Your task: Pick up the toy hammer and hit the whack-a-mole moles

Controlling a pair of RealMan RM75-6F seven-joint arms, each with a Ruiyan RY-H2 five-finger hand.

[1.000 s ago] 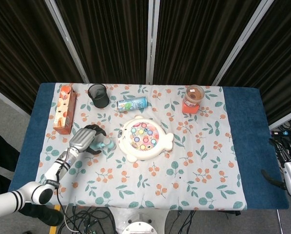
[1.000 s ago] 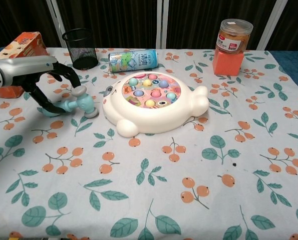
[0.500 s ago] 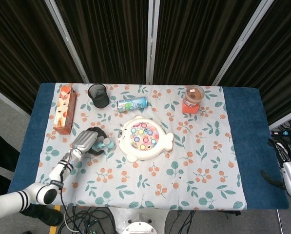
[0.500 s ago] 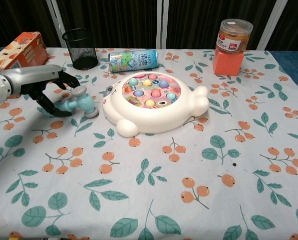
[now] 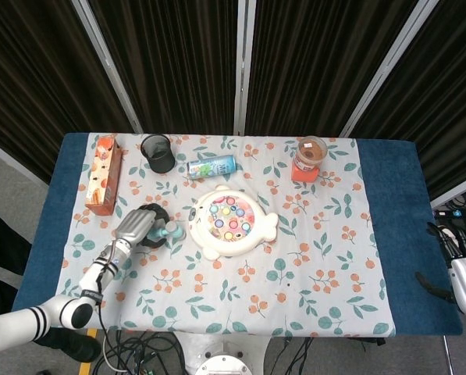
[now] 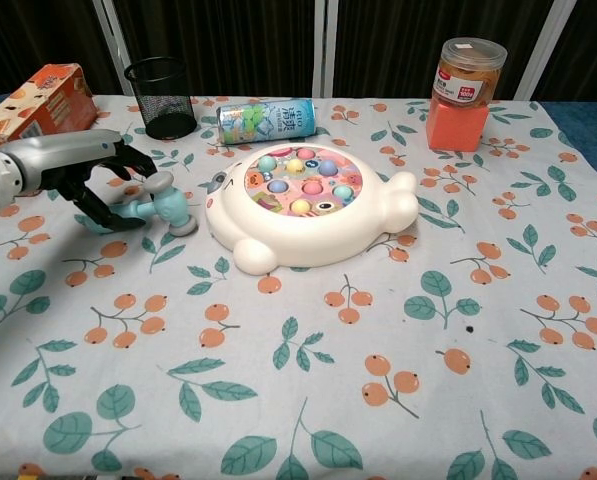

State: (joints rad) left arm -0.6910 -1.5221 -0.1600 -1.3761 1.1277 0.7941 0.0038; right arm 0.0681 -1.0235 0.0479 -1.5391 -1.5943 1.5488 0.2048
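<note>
The teal toy hammer [image 6: 165, 207] lies on the tablecloth just left of the white whack-a-mole toy [image 6: 278, 250], head toward the toy, handle pointing left. The toy's coloured moles [image 6: 303, 182] sit in its round top. My left hand [image 6: 90, 172] arches over the handle, fingers curved above it and thumb low beside it, with a gap still showing. From the head view the hammer [image 5: 168, 232] pokes out to the right of that hand [image 5: 139, 226]. My right hand [image 5: 460, 269] hangs off the table's right edge, fingers apart and holding nothing.
A black mesh cup [image 6: 162, 97] and an orange carton [image 6: 38, 95] stand behind the left hand. A drink can [image 6: 266, 120] lies behind the toy. A lidded jar [image 6: 469, 70] sits on an orange box [image 6: 456, 125] at back right.
The left hand has settled lower and closer over the hammer handle, fingers curling inward. The hammer has not moved. The right hand stays put.
</note>
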